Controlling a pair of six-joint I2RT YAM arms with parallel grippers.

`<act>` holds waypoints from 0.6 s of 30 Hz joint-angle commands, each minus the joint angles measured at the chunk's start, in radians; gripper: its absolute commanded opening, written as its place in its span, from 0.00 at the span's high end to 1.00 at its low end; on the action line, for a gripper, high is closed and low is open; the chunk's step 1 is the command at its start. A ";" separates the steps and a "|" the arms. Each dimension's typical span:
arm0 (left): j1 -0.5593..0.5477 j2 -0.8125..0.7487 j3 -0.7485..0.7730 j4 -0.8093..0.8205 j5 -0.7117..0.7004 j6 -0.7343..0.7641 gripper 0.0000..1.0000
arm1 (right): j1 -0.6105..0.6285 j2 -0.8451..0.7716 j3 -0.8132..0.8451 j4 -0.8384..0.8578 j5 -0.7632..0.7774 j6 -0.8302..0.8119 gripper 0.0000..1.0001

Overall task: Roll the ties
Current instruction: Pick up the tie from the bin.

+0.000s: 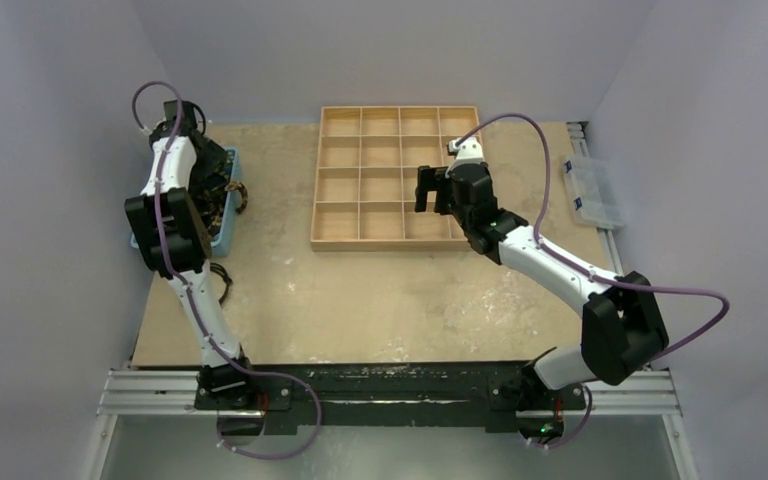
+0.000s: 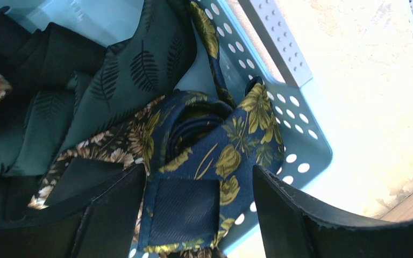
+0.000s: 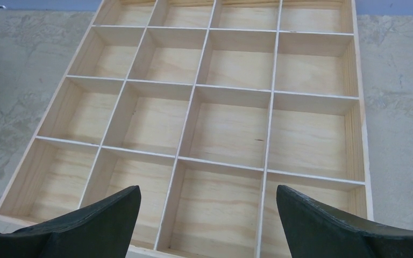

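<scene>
**Ana:** Ties (image 2: 140, 70), where are they?

**Ben:** They are all heaped in the pale blue basket (image 2: 296, 134). It sits on the counter (image 3: 398, 107) at the left side, well apart from the wooden tray (image 3: 272, 97).

**Ana:** Which one lies on top?

**Ben:** A navy tie (image 2: 215, 156) with gold flowers lies on top. It is loosely coiled against the basket's perforated wall, near a corner. A green tie (image 2: 43, 123) with a dark leaf print lies beside it, and a dark one with brownish blossoms shows partly under both.

**Ana:** And the left claw (image 2: 198, 172)?

**Ben:** It is down in the basket with its jaws spread, and the navy tie's end lies between the two fingers. One finger is just beside the fabric, and the other stands apart from it. It grips nothing.

**Ana:** The right claw (image 3: 207, 189)?

**Ben:** Its jaws are wide and it holds nothing. It hangs over the tray's compartments.
</scene>
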 commanded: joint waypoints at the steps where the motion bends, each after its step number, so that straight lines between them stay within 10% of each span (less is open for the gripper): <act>1: 0.027 0.049 0.095 -0.022 0.033 -0.029 0.32 | -0.002 -0.019 -0.005 0.038 0.027 -0.015 0.02; 8: 0.051 -0.008 0.046 0.005 0.128 -0.036 1.00 | -0.001 -0.030 -0.009 0.032 0.039 -0.005 0.02; 18: 0.007 -0.488 -0.146 0.133 0.164 0.024 1.00 | -0.001 -0.091 -0.019 0.017 -0.006 0.026 0.02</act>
